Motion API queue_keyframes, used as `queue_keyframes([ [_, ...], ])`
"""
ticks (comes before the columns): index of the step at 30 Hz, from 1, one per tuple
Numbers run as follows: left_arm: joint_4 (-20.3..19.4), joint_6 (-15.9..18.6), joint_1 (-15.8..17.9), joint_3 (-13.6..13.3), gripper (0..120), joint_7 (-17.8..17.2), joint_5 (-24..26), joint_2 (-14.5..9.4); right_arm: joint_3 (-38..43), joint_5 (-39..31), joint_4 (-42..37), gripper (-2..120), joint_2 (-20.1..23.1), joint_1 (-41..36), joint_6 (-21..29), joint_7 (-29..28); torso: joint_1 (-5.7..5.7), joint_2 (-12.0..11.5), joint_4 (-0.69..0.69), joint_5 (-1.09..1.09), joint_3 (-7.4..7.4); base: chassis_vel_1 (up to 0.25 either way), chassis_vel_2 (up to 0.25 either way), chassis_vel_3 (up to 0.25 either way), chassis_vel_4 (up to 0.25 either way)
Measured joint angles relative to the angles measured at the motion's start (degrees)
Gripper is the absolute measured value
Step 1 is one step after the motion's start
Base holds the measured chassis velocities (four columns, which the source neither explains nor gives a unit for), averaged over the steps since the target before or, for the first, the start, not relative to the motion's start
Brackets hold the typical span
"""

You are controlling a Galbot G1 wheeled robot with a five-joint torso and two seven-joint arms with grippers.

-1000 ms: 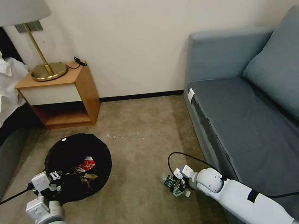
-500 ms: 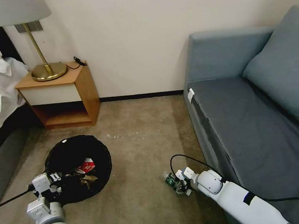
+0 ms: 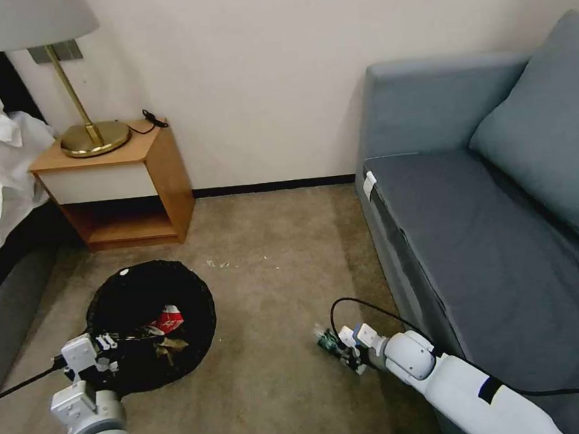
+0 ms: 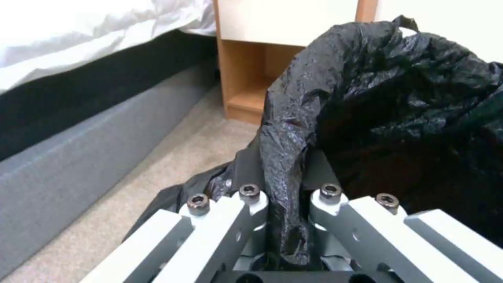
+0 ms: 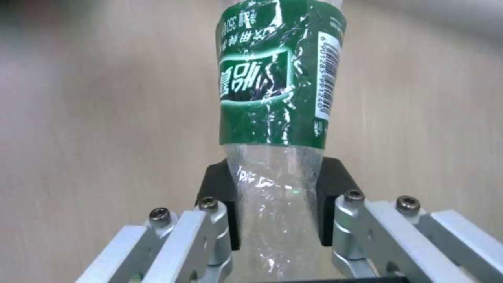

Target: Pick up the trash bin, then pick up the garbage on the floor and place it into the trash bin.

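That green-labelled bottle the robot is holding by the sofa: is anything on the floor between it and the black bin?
Nothing visible is in the way. The bottle is pinched in the right gripper beside the sofa; bare carpet lies between it and the trash bin, whose bag the left gripper grips at the rim.

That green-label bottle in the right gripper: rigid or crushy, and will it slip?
The bottle probably crushes easily: its clear wall pinches narrow between the right gripper's pads. It looks empty, so likely light. The glossy crinkled plastic may slip, and on the carpet it could roll.
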State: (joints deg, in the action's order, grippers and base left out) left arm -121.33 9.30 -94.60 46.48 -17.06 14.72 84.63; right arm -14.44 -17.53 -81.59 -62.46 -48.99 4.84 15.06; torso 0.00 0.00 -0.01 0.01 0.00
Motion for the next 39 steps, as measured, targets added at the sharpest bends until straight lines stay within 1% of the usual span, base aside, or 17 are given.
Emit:
queue_keyframes([
  [1, 0.0, 0.0, 0.0, 0.0, 5, 0.0, 0.0, 0.0, 0.0, 0.0, 0.0, 26, 0.0, 0.0, 0.0, 0.0, 0.00, 0.0, 0.00, 0.00, 0.00, 0.000, 0.000, 0.000, 0.000],
  [4, 0.0, 0.5, 0.1, -0.3, 5, 0.0, 0.4, -0.1, -1.4, -9.6, -5.7, 26, -1.7, 3.3, -7.6, 0.8, 0.00, 0.0, 0.01, -0.02, 0.01, 0.000, 0.000, 0.000, 0.000],
  [5, 0.0, 0.5, 0.1, -0.3, 5, 0.0, 0.4, -0.1, -1.4, -9.6, -5.7, 26, -1.7, 3.3, -7.6, 0.8, 0.00, 0.0, 0.01, -0.02, 0.01, 0.000, 0.000, 0.000, 0.000],
  [8, 0.0, 0.8, 0.1, -0.8, 5, 0.1, 0.5, -0.1, -4.7, -15.6, -8.8, 26, -4.8, 7.4, -13.1, 2.1, 0.00, 0.0, 0.02, -0.03, 0.00, 0.000, 0.000, 0.000, 0.000],
  [11, -0.1, 1.1, 0.1, -1.0, 5, 0.1, 0.6, -0.1, -8.0, -17.3, -8.2, 26, -6.5, 9.7, -15.8, 2.1, 0.00, 0.0, 0.02, -0.02, 0.00, 0.000, 0.000, 0.000, 0.000],
  [15, -0.9, 1.4, 0.1, -1.2, 5, 0.2, 0.6, 0.1, -13.1, -16.9, -6.8, 26, -8.2, 11.8, -19.5, 0.5, 0.00, 0.0, 0.02, -0.01, 0.00, 0.000, 0.000, 0.000, 0.000],
  [19, -2.0, 1.8, 0.0, -1.6, 5, 0.3, 0.5, 0.6, -19.5, -13.6, -5.6, 26, -10.8, 13.5, -22.4, -5.8, 0.00, 0.0, 0.02, -0.01, 0.00, 0.000, 0.000, 0.000, 0.000],
  [20, -2.2, 2.0, 0.0, -1.8, 5, 0.3, 0.5, 0.8, -20.9, -12.5, -5.0, 26, -11.6, 13.6, -22.8, -8.0, 0.00, 0.0, 0.02, -0.01, 0.00, 0.000, 0.000, 0.000, 0.000],
  [25, -3.1, 2.3, -0.2, -2.3, 5, 0.4, 0.6, 1.4, -22.6, -9.7, -4.0, 26, -12.8, 13.0, -22.7, -12.0, 0.00, 0.0, 0.02, -0.02, 0.00, 0.000, 0.000, 0.000, 0.000],
  [28, -3.6, 2.6, -0.3, -2.3, 5, 0.4, 0.9, 1.4, -22.6, -9.0, -3.9, 32, -12.7, 12.6, -22.3, -13.0, 0.00, 0.0, 0.01, -0.01, 0.00, 0.000, 0.000, 0.000, 0.000],
  [31, -4.2, 3.0, -0.3, -2.3, 5, 0.5, 1.7, 1.4, -22.4, -8.8, -3.8, 45, -12.1, 12.2, -21.7, -14.0, 0.00, 0.0, 0.01, -0.01, 0.00, 0.000, 0.000, 0.000, 0.000],
  [32, -4.2, 3.0, -0.3, -2.3, 5, 0.5, 1.7, 1.4, -22.4, -8.8, -3.8, 45, -12.1, 12.2, -21.7, -14.0, 0.00, 0.0, 0.01, -0.01, 0.00, 0.000, 0.000, 0.000, 0.000],
  [34, -4.5, 3.6, -0.3, -2.4, 5, 0.5, 2.7, 1.4, -22.1, -8.6, -3.6, 57, -12.0, 11.8, -21.7, -14.1, 0.00, 0.0, 0.01, -0.01, 0.00, 0.000, 0.000, 0.000, 0.000],
  [35, -4.5, 3.6, -0.3, -2.4, 5, 0.5, 2.7, 1.4, -22.1, -8.6, -3.6, 57, -12.0, 11.8, -21.7, -14.1, 0.00, 0.0, 0.01, -0.01, 0.00, 0.000, 0.000, 0.000, 0.000],
  [37, -4.5, 3.8, -0.2, -2.4, 5, 0.5, 3.3, 1.4, -21.8, -8.5, -3.6, 67, -12.0, 11.6, -21.7, -13.9, 0.00, 0.0, 0.01, -0.01, 0.00, 0.000, 0.000, 0.000, 0.000],
  [38, -4.5, 3.8, -0.2, -2.4, 5, 0.5, 3.3, 1.4, -21.8, -8.5, -3.6, 67, -12.0, 11.6, -21.7, -13.9, 0.00, 0.0, 0.01, -0.01, 0.00, 0.000, 0.000, 0.000, 0.000],
  [39, -4.5, 3.8, -0.2, -2.4, 5, 0.5, 3.4, 1.4, -21.6, -8.4, -3.6, 72, -12.0, 11.5, -21.7, -13.7, 0.00, 0.0, 0.01, -0.01, 0.00, 0.000, 0.000, 0.000, 0.000],
])
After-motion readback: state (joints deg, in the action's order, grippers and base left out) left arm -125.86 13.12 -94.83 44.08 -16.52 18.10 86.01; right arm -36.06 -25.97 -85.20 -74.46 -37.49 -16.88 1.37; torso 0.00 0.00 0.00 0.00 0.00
